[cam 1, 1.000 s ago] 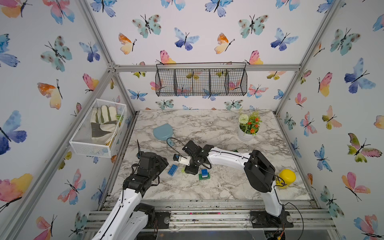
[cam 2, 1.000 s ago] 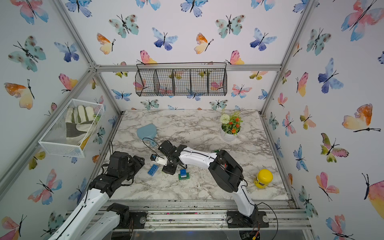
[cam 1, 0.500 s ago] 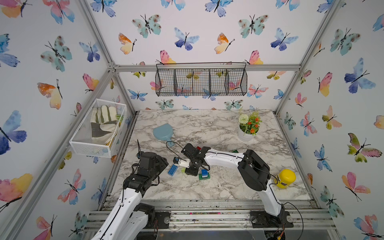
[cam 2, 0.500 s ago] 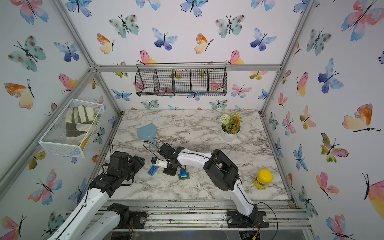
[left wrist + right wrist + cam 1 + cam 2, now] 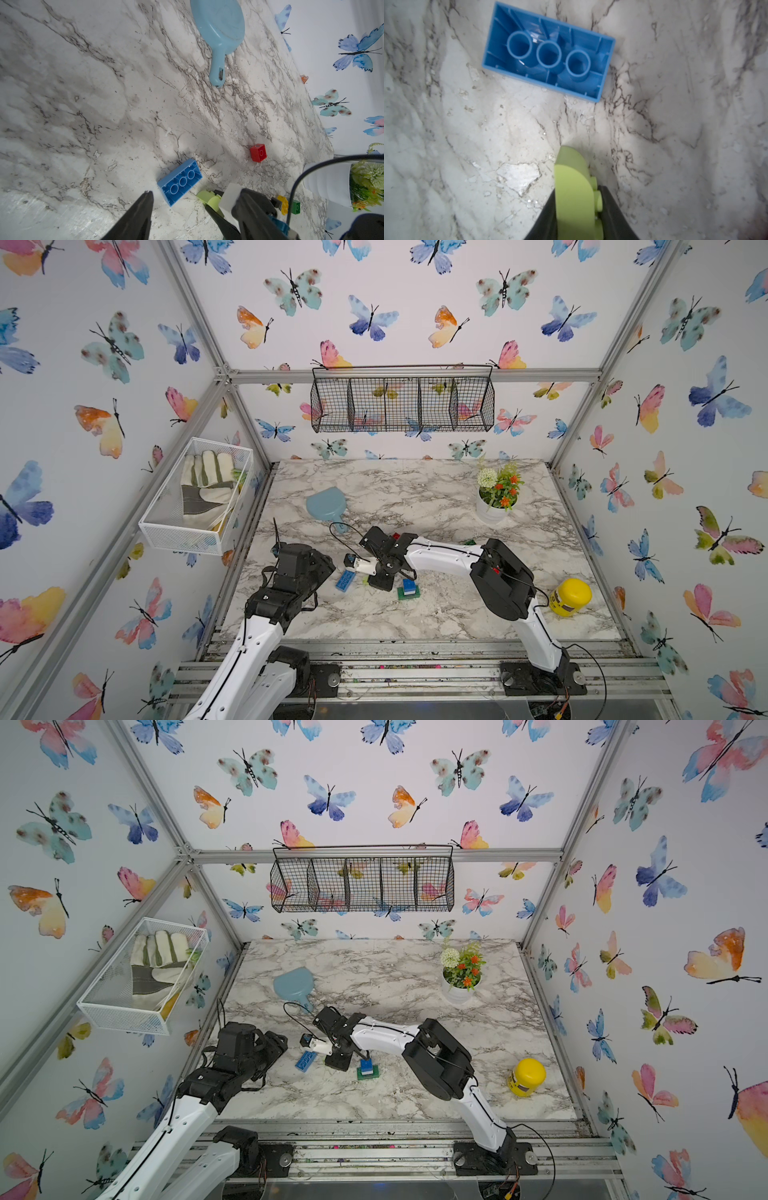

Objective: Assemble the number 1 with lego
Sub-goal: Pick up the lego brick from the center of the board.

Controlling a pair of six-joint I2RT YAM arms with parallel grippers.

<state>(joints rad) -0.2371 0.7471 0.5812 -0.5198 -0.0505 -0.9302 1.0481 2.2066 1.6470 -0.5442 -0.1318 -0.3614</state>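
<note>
My right gripper (image 5: 577, 193) is shut on a lime lego brick (image 5: 571, 176), held on edge just above the marble table. To the left of it a blue oblong brick (image 5: 548, 52) lies upside down; it shows in both top views (image 5: 345, 580) (image 5: 306, 1061). A small blue brick sits on a green one (image 5: 408, 588) to the right of the right gripper (image 5: 376, 581). My left gripper (image 5: 195, 192) stands open and empty near the blue brick (image 5: 179, 182). A red brick (image 5: 258, 152), a yellow brick (image 5: 283, 202) and a green brick (image 5: 296, 206) lie farther off.
A pale blue scoop (image 5: 328, 506) lies at the back left of the table. A white flower pot (image 5: 496, 497) stands at the back right and a yellow jar (image 5: 570, 597) at the front right. A white basket with gloves (image 5: 199, 493) hangs on the left wall.
The right gripper has come down a little and shut on the lime brick. The left arm has not moved.
</note>
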